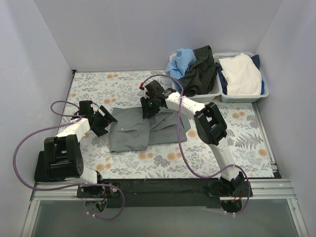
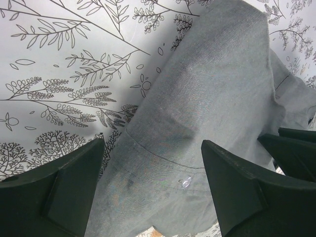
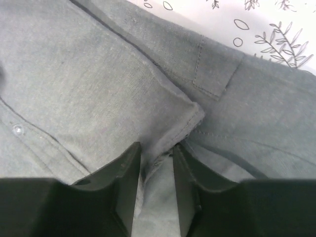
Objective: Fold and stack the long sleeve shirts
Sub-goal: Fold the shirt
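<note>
The grey long sleeve shirt [image 1: 143, 129] lies partly folded on the flowered table, buttons showing. My right gripper [image 1: 148, 111] is at its far edge. In the right wrist view the fingers [image 3: 126, 177] stand close together with a hemmed fold of the grey shirt [image 3: 89, 84] between them, and the right gripper [image 3: 157, 146] is still closing on it. My left gripper [image 1: 106, 121] hovers over the shirt's left edge. In the left wrist view this gripper [image 2: 153, 142] is wide open above the grey cloth [image 2: 217, 89], holding nothing. A black shirt [image 1: 200, 69] lies crumpled in a basket.
Two white lattice baskets stand at the back right: the left basket [image 1: 210, 95] also holds a blue cloth [image 1: 180, 61], and the right basket [image 1: 247, 98] holds a white garment [image 1: 242, 74]. White walls close in both sides and the back.
</note>
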### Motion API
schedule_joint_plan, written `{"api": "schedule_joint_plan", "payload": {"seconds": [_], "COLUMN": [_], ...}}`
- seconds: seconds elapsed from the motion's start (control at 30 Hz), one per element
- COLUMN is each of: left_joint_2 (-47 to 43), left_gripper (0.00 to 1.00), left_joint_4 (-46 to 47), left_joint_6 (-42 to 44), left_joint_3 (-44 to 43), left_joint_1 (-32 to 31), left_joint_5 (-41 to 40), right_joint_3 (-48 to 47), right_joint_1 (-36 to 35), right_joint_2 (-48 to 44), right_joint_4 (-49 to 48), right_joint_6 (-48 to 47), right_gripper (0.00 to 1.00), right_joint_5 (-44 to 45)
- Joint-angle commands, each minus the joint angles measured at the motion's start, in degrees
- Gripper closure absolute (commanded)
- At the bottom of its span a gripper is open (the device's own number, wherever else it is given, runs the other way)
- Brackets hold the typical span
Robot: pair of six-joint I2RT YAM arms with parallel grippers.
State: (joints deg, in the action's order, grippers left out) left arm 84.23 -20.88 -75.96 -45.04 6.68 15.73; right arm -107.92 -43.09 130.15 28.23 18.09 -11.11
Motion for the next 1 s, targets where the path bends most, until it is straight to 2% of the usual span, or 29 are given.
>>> {"api": "schedule_joint_plan", "payload": {"seconds": [0.0, 0.03, 0.13, 0.43, 0.7, 0.83, 0.9, 0.93, 0.97], "left_joint_2": [-0.03, 0.06, 0.41, -0.73, 0.06, 1.64, 2.78, 4.35, 5.15], "left_gripper": [0.2, 0.2, 0.2, 0.2, 0.2, 0.26, 0.38, 0.42, 0.53], "left_joint_4": [1.11, 1.2, 1.28, 1.2, 1.37, 3.21, 4.7, 5.15, 5.5], "left_joint_6": [0.99, 0.99, 1.08, 2.4, 2.22, 1.26, 0.91, 0.82, 0.64], "left_joint_3": [0.12, 0.04, 0.04, 1.62, 2.59, 3.11, 2.68, 1.98, 1.53], "left_joint_1": [0.27, 0.27, 0.27, 0.27, 0.27, 0.27, 0.18, 0.27, 0.27], "left_joint_5": [0.88, 1.06, 1.59, 3.43, 4.31, 5.45, 6.77, 7.3, 8.35], "right_joint_3": [-2.99, -3.26, -3.79, -6.42, -13.1, -13.46, -12.15, -11.44, -10.39], "right_joint_1": [0.55, 0.73, 1.17, 1.87, 3.8, 4.77, 5.03, 4.95, 4.95], "right_joint_2": [1.69, 2.12, 2.04, -3.06, 3.0, 5.81, 5.91, 5.21, 4.68], "right_joint_4": [-3.0, -3.0, -3.0, -3.62, -3.53, -2.22, -0.9, -0.02, 0.33], "right_joint_6": [1.34, 1.6, 2.04, -2.0, -1.92, -0.34, 0.02, 0.02, 0.11], "right_gripper": [0.71, 0.74, 0.99, 0.99, 0.99, 0.99, 0.87, 0.73, 0.65], "right_joint_5": [-3.9, -4.35, -5.24, 2.5, -0.4, -3.03, -3.3, -3.04, -2.34]}}
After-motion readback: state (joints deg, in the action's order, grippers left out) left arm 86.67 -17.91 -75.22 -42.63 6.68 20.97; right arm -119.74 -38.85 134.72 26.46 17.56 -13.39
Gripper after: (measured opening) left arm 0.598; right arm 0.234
